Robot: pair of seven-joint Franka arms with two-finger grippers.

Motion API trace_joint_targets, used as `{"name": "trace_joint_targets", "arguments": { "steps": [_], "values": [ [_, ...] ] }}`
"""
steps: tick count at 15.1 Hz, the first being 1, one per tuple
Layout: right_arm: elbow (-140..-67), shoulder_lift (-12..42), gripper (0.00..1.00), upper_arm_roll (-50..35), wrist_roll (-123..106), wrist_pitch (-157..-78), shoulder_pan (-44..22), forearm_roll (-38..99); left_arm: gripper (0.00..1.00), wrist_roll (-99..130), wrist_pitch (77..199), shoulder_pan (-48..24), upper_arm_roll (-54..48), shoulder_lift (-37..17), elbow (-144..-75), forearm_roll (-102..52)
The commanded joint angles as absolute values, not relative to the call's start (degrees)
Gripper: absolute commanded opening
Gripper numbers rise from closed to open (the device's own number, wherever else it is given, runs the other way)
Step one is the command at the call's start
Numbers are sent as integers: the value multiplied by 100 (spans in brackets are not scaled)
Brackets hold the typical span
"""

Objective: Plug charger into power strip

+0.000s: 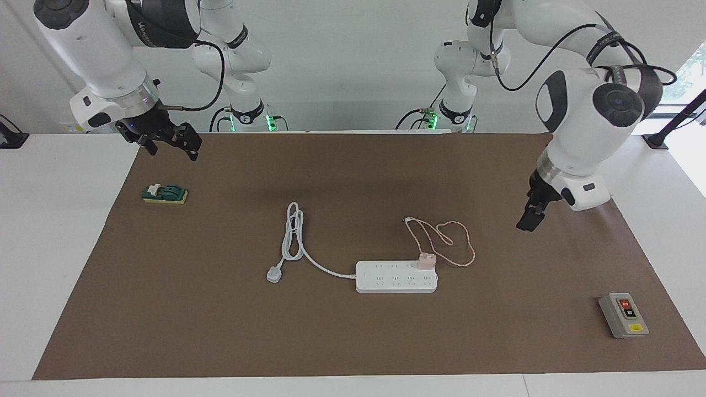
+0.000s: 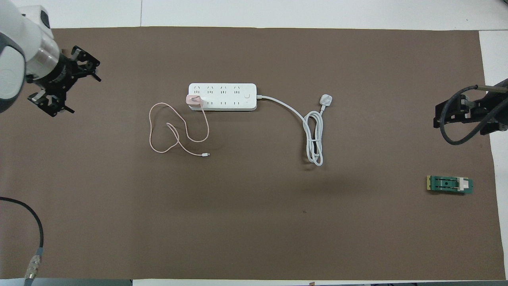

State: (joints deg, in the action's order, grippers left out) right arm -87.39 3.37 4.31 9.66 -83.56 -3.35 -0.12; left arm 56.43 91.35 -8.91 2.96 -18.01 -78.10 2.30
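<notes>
The pale-pink charger (image 1: 426, 260) (image 2: 194, 101) stands plugged into the white power strip (image 1: 396, 277) (image 2: 226, 96), at the strip's end toward the left arm. Its thin pink cable (image 1: 453, 241) (image 2: 174, 131) lies looped on the brown mat, nearer to the robots than the strip. My left gripper (image 1: 530, 219) (image 2: 64, 84) hangs open and empty above the mat, well away from the charger toward the left arm's end of the table. My right gripper (image 1: 171, 141) (image 2: 456, 113) waits open and empty in the air over the mat's edge at the right arm's end.
The strip's thick white cord (image 1: 292, 234) (image 2: 313, 139) lies coiled beside it and ends in a three-pin plug (image 1: 274, 274) (image 2: 326, 99). A grey button box (image 1: 623, 315) sits at the left arm's end, a green block (image 1: 165, 194) (image 2: 449, 184) at the right arm's end.
</notes>
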Motion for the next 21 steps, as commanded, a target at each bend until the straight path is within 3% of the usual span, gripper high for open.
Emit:
{"name": "trace_joint_targets", "arguments": {
  "steps": [1,8,11,16,21],
  "values": [
    [-8763,272,100,360,879,-8288,-246,-88,100,4154,8851,-432,255,-1355,-8042,141],
    [-8763,272,100,360,879,-8288,-246,-88,100,1857,8815,17,255,-344,-9025,149],
    [-8763,272,100,360,870,-8288,-246,-88,100,1346,9551,-8,255,244,-10043,149],
    [-8763,272,100,360,870,-8288,-246,-88,100,1327,9860,-518,246,176,-10160,167],
    [-8763,272,100,360,879,-8288,-246,-88,100,434,9773,-563,246,246,-10195,158]
  ]
}}
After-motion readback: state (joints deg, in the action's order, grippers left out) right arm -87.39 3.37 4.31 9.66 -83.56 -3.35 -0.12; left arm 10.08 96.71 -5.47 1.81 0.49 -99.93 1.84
